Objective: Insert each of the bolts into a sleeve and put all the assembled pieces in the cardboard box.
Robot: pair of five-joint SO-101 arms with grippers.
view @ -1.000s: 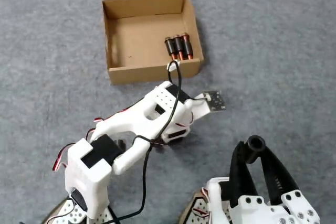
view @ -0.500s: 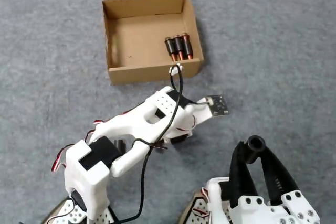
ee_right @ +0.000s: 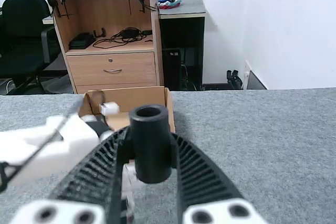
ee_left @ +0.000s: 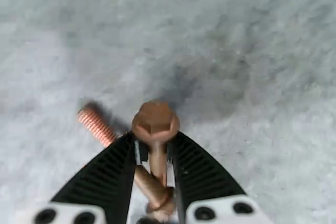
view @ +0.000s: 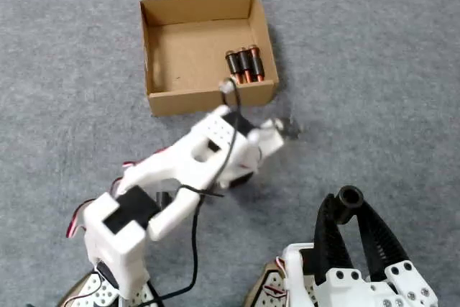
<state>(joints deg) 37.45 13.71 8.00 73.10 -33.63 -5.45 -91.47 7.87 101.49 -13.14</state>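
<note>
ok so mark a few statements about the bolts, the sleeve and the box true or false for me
1. The left pincer is shut on a bolt. True.
2. The right pincer is empty. False: it is shut on a black sleeve.
3. Three assembled pieces lie in the cardboard box. True.
4. Those pieces lie in the box's far corner. False: they lie in a near corner, toward the arms.
5. A second bolt lies on the grey mat by the left pincer. True.

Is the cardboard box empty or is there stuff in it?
Not empty. The cardboard box holds three assembled pieces, lying side by side near its right wall in the high view.
</note>
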